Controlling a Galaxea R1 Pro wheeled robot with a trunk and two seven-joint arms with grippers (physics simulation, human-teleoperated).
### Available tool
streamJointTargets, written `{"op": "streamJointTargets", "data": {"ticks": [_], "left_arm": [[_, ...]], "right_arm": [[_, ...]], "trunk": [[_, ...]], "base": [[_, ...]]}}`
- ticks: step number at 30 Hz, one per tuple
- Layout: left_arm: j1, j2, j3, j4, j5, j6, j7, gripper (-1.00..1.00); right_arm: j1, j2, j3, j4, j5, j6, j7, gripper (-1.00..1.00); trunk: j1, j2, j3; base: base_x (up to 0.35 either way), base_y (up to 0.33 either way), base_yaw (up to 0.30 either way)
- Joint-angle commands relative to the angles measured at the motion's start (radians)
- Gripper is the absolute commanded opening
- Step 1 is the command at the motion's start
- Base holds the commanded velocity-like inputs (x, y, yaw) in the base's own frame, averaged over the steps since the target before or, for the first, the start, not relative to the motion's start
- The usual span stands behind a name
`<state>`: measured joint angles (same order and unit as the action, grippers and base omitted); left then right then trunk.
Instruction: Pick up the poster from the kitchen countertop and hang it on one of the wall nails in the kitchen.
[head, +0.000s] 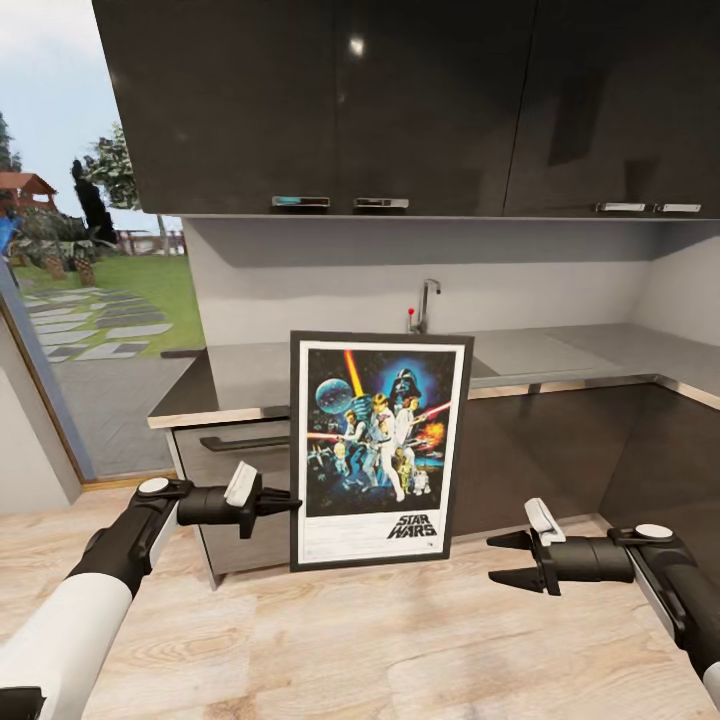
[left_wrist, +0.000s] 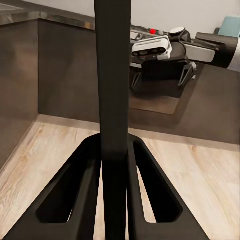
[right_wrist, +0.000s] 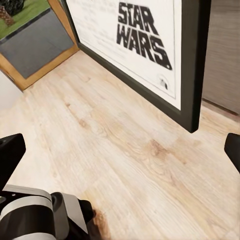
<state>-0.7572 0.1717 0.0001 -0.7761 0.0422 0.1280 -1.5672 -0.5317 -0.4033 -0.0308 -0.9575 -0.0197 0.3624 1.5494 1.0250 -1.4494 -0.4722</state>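
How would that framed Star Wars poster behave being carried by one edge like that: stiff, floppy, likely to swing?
Probably stiff: the poster has a thin black frame and stays flat and upright. The left gripper pinches only its left edge, so it may pivot or slip. The right gripper hangs open beside it, giving no support.

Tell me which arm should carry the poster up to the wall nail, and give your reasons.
Left. The left end effector is already shut on the poster's frame edge, seen clamped between its fingers in the wrist view. The right end effector is open, off to the poster's side, holding nothing.
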Motion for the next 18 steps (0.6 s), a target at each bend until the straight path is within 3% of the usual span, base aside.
{"op": "streamJointTargets", "data": {"ticks": [1, 18], "left_arm": [[-0.001, 0.0, 0.0, 0.003, 0.001, 0.007, -0.004, -1.0], [-0.001, -0.004, -0.004, 0.037, 0.002, -0.01, -0.004, -1.0]], "right_arm": [[-0.001, 0.0, 0.0, 0.0, -0.002, 0.01, 0.003, 1.0], [-0.001, 0.004, 0.002, 0.0, -0.002, 0.007, 0.003, 1.0]], "trunk": [[0.0, -0.001, -0.001], [0.0, -0.001, -0.001]], "base": [[0.0, 0.0, 0.0], [0.0, 0.0, 0.0]]}}
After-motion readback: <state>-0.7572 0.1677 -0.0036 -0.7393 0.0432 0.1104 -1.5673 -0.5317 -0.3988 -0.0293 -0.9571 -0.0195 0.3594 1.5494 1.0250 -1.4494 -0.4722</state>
